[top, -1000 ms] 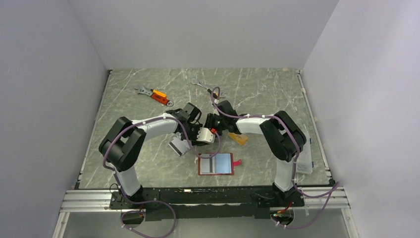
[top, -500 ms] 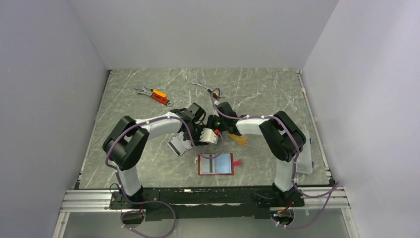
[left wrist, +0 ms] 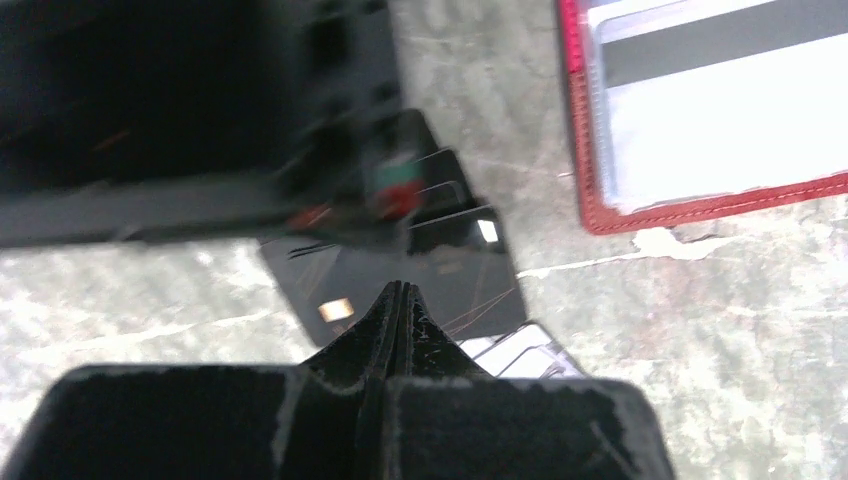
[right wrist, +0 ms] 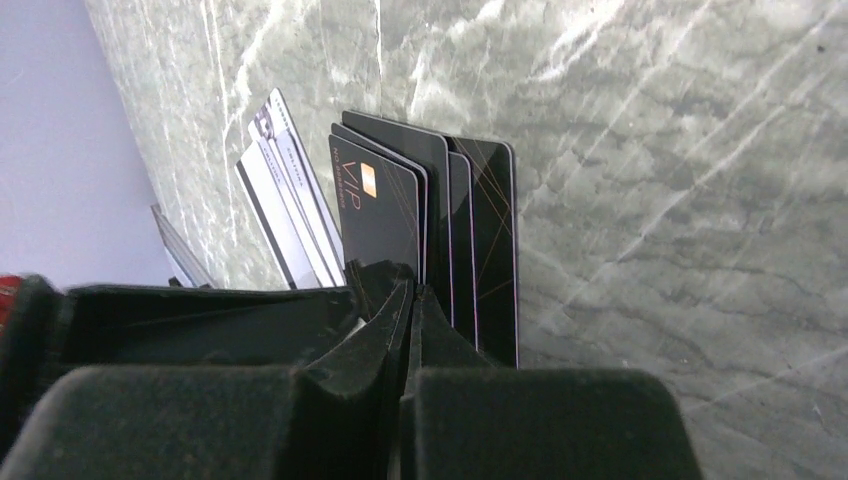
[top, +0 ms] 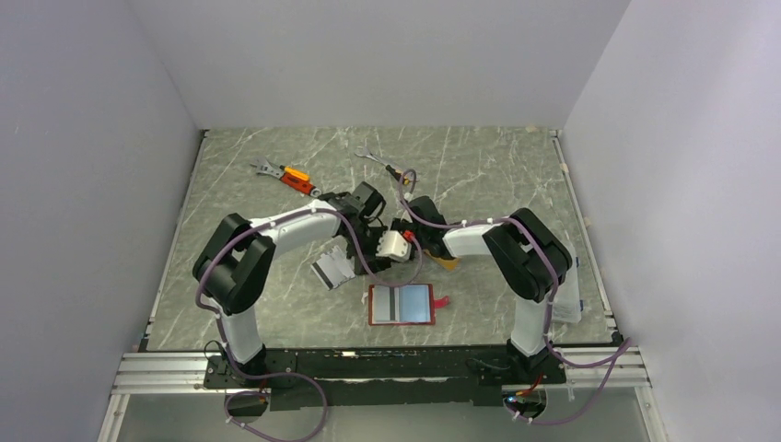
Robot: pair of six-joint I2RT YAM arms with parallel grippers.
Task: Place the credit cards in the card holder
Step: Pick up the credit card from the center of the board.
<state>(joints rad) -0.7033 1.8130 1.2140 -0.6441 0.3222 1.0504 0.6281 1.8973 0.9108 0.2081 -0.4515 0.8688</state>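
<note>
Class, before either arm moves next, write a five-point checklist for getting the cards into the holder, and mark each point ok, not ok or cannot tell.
1. Card holder lies open, pockets up: ok.
2. Right gripper shut at the black cards: ok.
3. Exactly one black card pinched in it: cannot tell.
4. Left gripper clear of the right one's work: not ok, it is shut over the same stack.
5. Silver cards inside the holder: not ok, they lie outside it.
</note>
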